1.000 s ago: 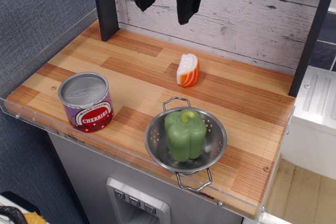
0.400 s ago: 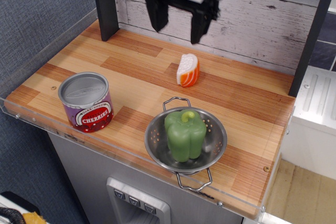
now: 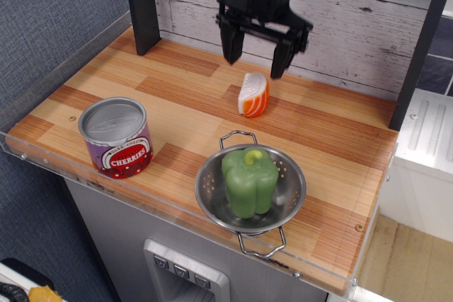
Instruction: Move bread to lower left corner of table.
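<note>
1. The fingers point(image 3: 231, 46) are spread wide and hold nothing; the gripper point(image 3: 255, 61) hangs just above and slightly behind the bread point(image 3: 253, 95), one finger to each side of it, with a gap between the fingertips and the crust.

2. A second ago the gripper was high against the back wall, only its finger ends showing at the top of the view. It has since dropped steadily and shifted a little toward the right edge, so its full jaw and wrist are now in view over the bread.

3. The bread has not moved. It stands on the table point(image 3: 177, 114) toward the back edge, somewhat right of the middle, well apart from the lower left corner where it must go.

4. That corner is partly taken: the cherries can point(image 3: 116, 136) stands near the front-left edge. The colander point(image 3: 250, 190) holding the green pepper point(image 3: 249, 180) sits near the front edge, right of centre. Neither has shifted.

5. My judgement: the approach is nearly done and the grasp has not begun. The task itself is barely started, since the carry across the table remains.

6. The next move likely calls for a short further descent, then closing on the narrow sides of the wedge. The placement will need care to avoid knocking the can.
</note>
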### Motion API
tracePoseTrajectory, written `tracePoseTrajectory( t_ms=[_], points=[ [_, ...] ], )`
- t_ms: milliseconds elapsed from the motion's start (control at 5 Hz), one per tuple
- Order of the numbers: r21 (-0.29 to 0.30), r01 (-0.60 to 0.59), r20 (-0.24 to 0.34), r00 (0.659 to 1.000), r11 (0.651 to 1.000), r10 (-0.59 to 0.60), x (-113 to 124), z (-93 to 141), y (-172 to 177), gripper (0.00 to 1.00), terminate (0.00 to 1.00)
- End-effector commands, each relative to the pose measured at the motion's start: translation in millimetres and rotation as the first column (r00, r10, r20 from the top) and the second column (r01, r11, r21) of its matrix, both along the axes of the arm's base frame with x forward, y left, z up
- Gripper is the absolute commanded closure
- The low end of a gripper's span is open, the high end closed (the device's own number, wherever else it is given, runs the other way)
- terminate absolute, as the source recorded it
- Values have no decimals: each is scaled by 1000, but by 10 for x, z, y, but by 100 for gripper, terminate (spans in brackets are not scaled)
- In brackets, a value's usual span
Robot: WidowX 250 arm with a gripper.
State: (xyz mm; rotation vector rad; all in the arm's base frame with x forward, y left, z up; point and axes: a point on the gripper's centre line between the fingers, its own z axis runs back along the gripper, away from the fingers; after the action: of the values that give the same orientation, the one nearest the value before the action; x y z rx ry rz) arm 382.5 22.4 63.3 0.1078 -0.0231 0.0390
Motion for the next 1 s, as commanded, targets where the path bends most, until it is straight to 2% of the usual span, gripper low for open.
tracePoseTrajectory(
  t_ms=[0, 800],
  points=[
    [5, 11, 2, 1000, 1000, -11, 160, -49, -3, 0, 0],
    [30, 10, -53, 999, 1000, -8, 201, -279, 57, 0, 0]
  ],
)
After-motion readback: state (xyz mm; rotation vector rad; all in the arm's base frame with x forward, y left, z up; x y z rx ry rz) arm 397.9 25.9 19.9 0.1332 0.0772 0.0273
